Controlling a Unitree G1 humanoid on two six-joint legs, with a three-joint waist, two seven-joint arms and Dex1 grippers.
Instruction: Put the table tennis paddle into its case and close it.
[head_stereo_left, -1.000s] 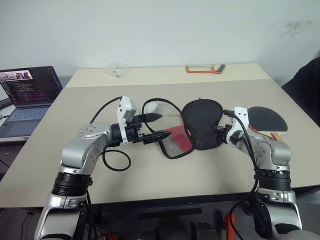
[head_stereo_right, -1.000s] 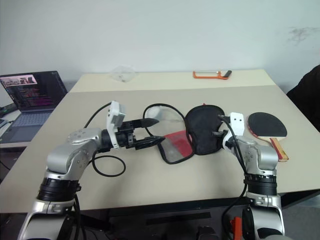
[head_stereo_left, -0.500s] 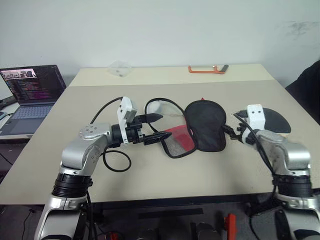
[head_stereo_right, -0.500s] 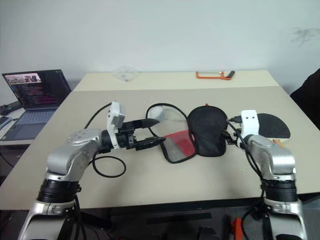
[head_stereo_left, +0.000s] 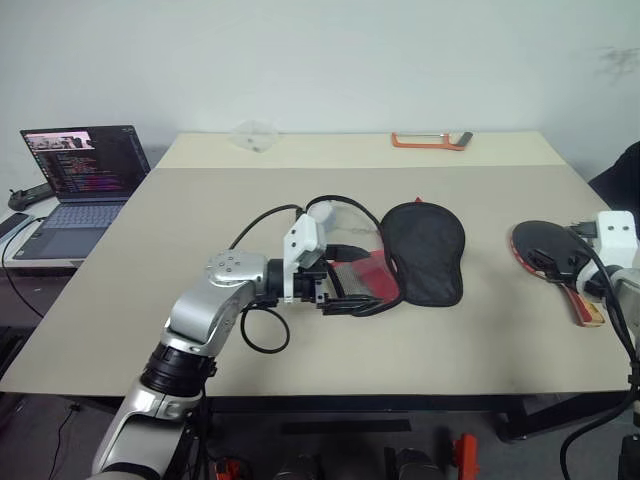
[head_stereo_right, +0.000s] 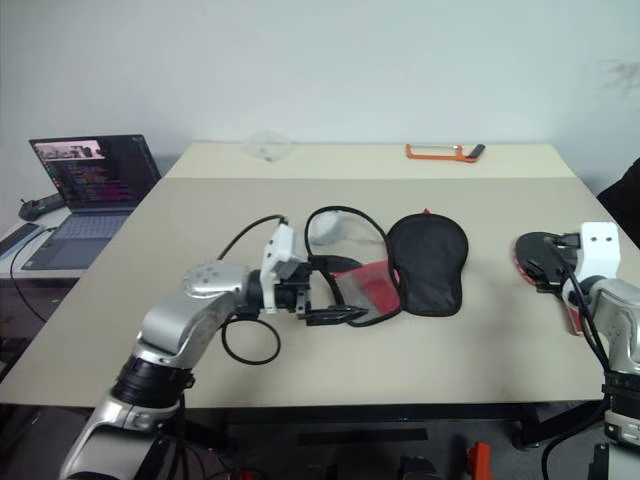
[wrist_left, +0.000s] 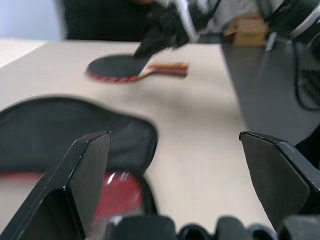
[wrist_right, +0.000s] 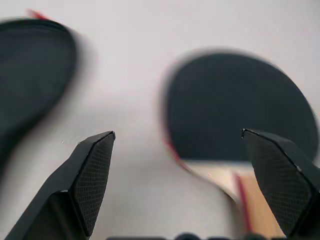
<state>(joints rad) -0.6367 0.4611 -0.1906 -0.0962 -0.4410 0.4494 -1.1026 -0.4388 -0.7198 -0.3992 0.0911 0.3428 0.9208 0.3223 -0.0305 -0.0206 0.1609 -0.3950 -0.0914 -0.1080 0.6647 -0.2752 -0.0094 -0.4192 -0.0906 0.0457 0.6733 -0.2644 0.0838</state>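
Observation:
The case (head_stereo_left: 425, 250) lies unzipped in the middle of the table, its black half flat and its red mesh panel (head_stereo_left: 365, 280) spread toward my left. My left gripper (head_stereo_left: 345, 290) hovers open at that red panel's edge, with nothing held between its fingers (wrist_left: 85, 170). The table tennis paddle (head_stereo_left: 545, 245) rests black face up at the right side of the table, its striped handle (head_stereo_left: 585, 305) pointing toward the front edge. My right gripper (head_stereo_left: 553, 262) is open just in front of the paddle's head (wrist_right: 240, 107), its fingers (wrist_right: 95, 170) wide apart.
An open laptop (head_stereo_left: 80, 170) sits off the table's left side. An orange tool (head_stereo_left: 430, 140) and a clear plastic piece (head_stereo_left: 255, 135) lie along the far edge. A black cable loop (head_stereo_left: 262, 335) trails from my left wrist onto the table.
My right gripper let go of the case's black half, opened and swung right to the paddle. The black half now lies flat. My left gripper moved right onto the red panel.

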